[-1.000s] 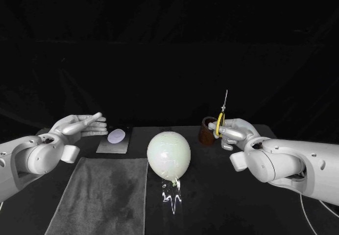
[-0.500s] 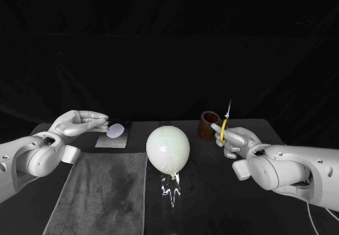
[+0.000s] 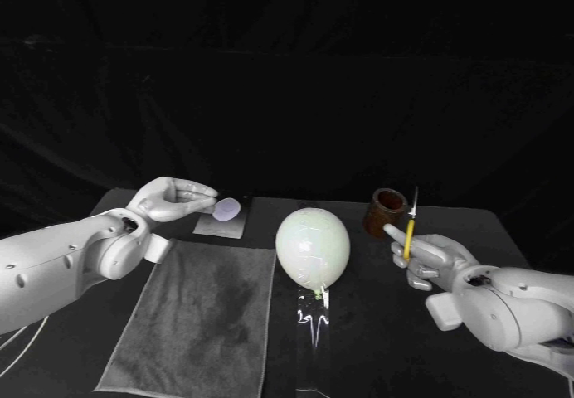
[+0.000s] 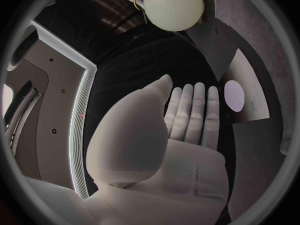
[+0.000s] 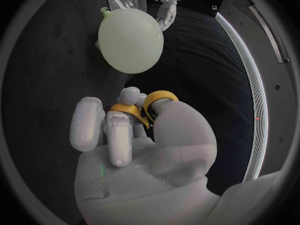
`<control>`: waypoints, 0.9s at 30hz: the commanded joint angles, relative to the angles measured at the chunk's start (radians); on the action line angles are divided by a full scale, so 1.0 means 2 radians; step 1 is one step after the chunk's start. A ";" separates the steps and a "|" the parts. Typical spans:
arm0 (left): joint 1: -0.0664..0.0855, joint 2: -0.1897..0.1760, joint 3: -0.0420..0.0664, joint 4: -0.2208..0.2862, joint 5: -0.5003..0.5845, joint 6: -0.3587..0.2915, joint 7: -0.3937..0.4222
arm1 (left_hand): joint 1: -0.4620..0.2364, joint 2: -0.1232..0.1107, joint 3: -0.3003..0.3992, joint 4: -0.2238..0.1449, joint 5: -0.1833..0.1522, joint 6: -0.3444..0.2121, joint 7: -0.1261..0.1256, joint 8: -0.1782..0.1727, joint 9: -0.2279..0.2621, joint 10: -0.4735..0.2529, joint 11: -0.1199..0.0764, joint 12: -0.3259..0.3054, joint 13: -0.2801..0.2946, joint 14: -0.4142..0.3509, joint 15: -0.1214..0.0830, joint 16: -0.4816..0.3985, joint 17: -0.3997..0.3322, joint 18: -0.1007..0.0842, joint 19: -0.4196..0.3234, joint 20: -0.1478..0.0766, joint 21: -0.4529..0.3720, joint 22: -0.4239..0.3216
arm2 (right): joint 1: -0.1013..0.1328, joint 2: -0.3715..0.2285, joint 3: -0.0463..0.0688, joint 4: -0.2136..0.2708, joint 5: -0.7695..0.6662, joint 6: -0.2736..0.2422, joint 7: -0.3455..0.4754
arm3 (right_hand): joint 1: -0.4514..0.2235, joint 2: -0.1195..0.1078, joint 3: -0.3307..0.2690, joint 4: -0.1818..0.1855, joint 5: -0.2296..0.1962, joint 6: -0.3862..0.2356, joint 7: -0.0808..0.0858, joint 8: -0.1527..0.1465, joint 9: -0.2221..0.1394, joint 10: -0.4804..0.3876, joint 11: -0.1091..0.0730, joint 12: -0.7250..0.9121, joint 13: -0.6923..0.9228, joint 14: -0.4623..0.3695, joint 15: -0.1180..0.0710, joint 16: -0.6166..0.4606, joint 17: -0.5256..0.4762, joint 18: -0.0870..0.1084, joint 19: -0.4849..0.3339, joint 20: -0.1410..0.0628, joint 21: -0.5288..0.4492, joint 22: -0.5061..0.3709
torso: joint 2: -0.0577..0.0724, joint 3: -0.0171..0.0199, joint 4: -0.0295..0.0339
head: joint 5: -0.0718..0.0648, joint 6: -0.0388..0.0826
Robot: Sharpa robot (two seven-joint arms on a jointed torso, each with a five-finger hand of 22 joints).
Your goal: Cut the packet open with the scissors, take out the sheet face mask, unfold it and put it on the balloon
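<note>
Two hands frame the head view. The left hand (image 3: pixel 179 199) hovers over the far left part of the black table (image 3: pixel 371 332), fingers reaching towards the packet (image 3: pixel 220 225) and holding nothing; whether the fingertips touch it I cannot tell. The packet lies flat on the table just past the far end of a grey cloth (image 3: pixel 197 315), with a round pale patch on its face. The balloon (image 3: pixel 313 247), pale and egg-shaped, lies in the middle with its knot towards the robot, above a shiny clear strip (image 3: pixel 313 319). To its right, the right hand (image 3: pixel 425 259) grips the scissors (image 3: pixel 411 225) by their yellow handles, the blades standing upright as one thin line. A brown cup (image 3: pixel 385 213) stands just behind the scissors.

From the left wrist, the left hand (image 4: pixel 187 130) is part closed and empty, fingers bent and side by side, thumb held apart. The packet (image 4: pixel 247 92) lies on the table just past the fingertips. The grey cloth (image 4: pixel 215 40) runs on from there, and the balloon (image 4: pixel 174 5) sits well beyond it.

From the right wrist, the right hand (image 5: pixel 131 140) has its fingers curled around the yellow handle loops of the scissors (image 5: pixel 147 107), thumb through one loop. The balloon (image 5: pixel 130 40) lies beyond the hand and apart from it. The left hand (image 5: pixel 165 10) shows farther off, past the balloon.
</note>
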 commanded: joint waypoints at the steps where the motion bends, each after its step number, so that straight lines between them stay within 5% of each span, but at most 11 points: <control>1: -0.007 0.004 0.000 -0.004 -0.088 -0.042 0.031 | 0.001 -0.008 0.005 -0.002 0.001 -0.008 0.002 -0.006 -0.002 -0.014 0.004 0.000 0.000 -0.018 0.006 -0.012 -0.005 -0.003 -0.018 0.005 -0.011 -0.004 | -0.002 -0.001 0.000 0.002 -0.025 0.038 0.018 | -0.038 0.042 0.000 -0.003 0.001 0.201 -0.073 0.228 0.097 0.141 -0.076 0.447 0.173 0.050 -0.007 -0.001 0.124 0.000 -0.002 0.000 -0.002 0.041 | 0.000 0.0002 0.0000 | 0.028 -0.003; 7: -0.018 0.011 0.001 -0.021 -0.166 -0.083 0.043 | 0.001 -0.013 0.004 -0.011 0.001 -0.025 0.003 -0.017 -0.007 -0.046 0.015 0.001 0.000 -0.061 0.021 -0.043 -0.022 -0.020 -0.066 0.009 -0.042 -0.006 | -0.004 -0.002 0.000 0.005 -0.035 0.061 0.047 | -0.029 0.042 0.000 -0.006 0.001 0.192 -0.072 0.215 0.093 0.141 -0.075 0.447 0.173 0.049 -0.006 -0.002 0.123 0.000 -0.002 0.000 -0.002 0.042 | 0.001 -0.0003 0.0001 | 0.046 -0.007; 11: -0.021 0.020 0.001 -0.038 -0.213 -0.100 0.041 | -0.004 -0.015 -0.007 -0.014 0.002 -0.037 -0.008 -0.024 -0.011 -0.078 0.029 0.003 0.000 -0.112 0.035 -0.073 -0.043 -0.037 -0.169 0.009 -0.080 -0.014 | -0.005 -0.001 0.000 0.005 -0.037 0.068 0.054 | -0.028 0.042 0.001 -0.007 0.001 0.191 -0.072 0.214 0.093 0.141 -0.075 0.447 0.173 0.049 -0.006 -0.002 0.123 0.000 -0.002 0.000 -0.002 0.042 | 0.001 -0.0004 0.0010 | 0.054 -0.010; 14: -0.022 0.027 0.001 -0.049 -0.243 -0.107 0.035 | -0.005 -0.014 -0.016 -0.015 0.001 -0.039 -0.005 -0.026 -0.012 -0.090 0.026 0.000 0.000 -0.137 0.036 -0.083 -0.055 -0.046 -0.207 0.010 -0.093 -0.017 | -0.005 0.000 0.000 0.005 -0.038 0.071 0.057 | -0.028 0.042 0.001 -0.007 0.001 0.191 -0.072 0.214 0.093 0.141 -0.075 0.447 0.173 0.049 -0.006 -0.002 0.123 0.000 -0.002 0.000 -0.002 0.042 | 0.001 -0.0006 0.0008 | 0.057 -0.011; 15: -0.022 0.032 0.001 -0.055 -0.259 -0.109 0.030 | -0.007 -0.014 -0.037 -0.014 0.002 -0.048 -0.007 -0.031 -0.014 -0.119 0.022 0.000 -0.001 -0.179 0.041 -0.098 -0.073 -0.054 -0.238 0.010 -0.104 -0.019 | -0.005 0.000 0.000 0.005 -0.038 0.072 0.058 | -0.028 0.042 0.001 -0.007 0.001 0.191 -0.072 0.215 0.093 0.141 -0.075 0.447 0.173 0.049 -0.006 -0.002 0.123 -0.001 -0.002 0.001 -0.002 0.042 | 0.001 -0.0006 0.0008 | 0.059 -0.011; 19: -0.023 0.045 0.001 -0.069 -0.291 -0.108 0.015 | 0.016 0.007 -0.121 -0.001 0.002 -0.059 -0.009 -0.036 -0.017 -0.176 0.015 0.001 -0.001 -0.225 0.038 -0.111 -0.094 -0.053 -0.254 0.009 -0.110 -0.019 | -0.005 0.002 0.000 0.005 -0.039 0.074 0.059 | -0.028 0.042 0.001 -0.007 0.001 0.191 -0.072 0.215 0.093 0.141 -0.075 0.447 0.173 0.049 -0.006 -0.002 0.123 -0.001 -0.002 0.001 -0.002 0.042 | 0.001 -0.0003 0.0001 | 0.064 -0.013; 22: -0.023 0.056 0.001 -0.081 -0.309 -0.100 0.003 | 0.027 0.000 -0.164 0.021 0.002 -0.089 -0.011 -0.045 -0.025 -0.229 0.006 -0.005 -0.005 -0.279 0.038 -0.117 -0.114 -0.051 -0.261 0.009 -0.112 -0.019 | -0.005 0.003 0.000 0.005 -0.040 0.076 0.059 | -0.028 0.042 0.001 -0.007 0.001 0.192 -0.072 0.215 0.093 0.141 -0.075 0.447 0.173 0.049 -0.006 -0.002 0.123 -0.001 -0.002 0.001 -0.002 0.042 | 0.001 -0.0004 -0.0008 | 0.067 -0.013; 23: -0.023 0.059 0.001 -0.085 -0.315 -0.098 -0.001 | 0.048 -0.005 -0.194 0.052 0.002 -0.102 -0.013 -0.048 -0.028 -0.265 0.002 -0.006 -0.006 -0.306 0.038 -0.118 -0.124 -0.049 -0.269 0.008 -0.115 -0.020 | -0.005 0.003 0.000 0.005 -0.040 0.076 0.059 | -0.028 0.042 0.001 -0.007 0.001 0.192 -0.072 0.215 0.093 0.141 -0.075 0.447 0.173 0.049 -0.006 -0.002 0.123 -0.001 -0.002 0.001 -0.002 0.042 | 0.001 -0.0004 -0.0008 | 0.068 -0.013; 27: -0.023 0.074 0.002 -0.103 -0.340 -0.087 -0.016 | 0.058 -0.019 -0.211 0.059 0.003 -0.121 -0.018 -0.053 -0.033 -0.290 -0.007 -0.008 -0.008 -0.322 0.033 -0.119 -0.131 -0.047 -0.282 0.006 -0.119 -0.021 | -0.006 0.004 0.000 0.005 -0.041 0.078 0.059 | -0.027 0.042 0.001 -0.007 0.001 0.193 -0.072 0.216 0.094 0.141 -0.075 0.447 0.173 0.049 -0.006 -0.001 0.124 -0.001 -0.002 0.001 -0.002 0.042 | 0.000 -0.0001 -0.0008 | 0.070 -0.014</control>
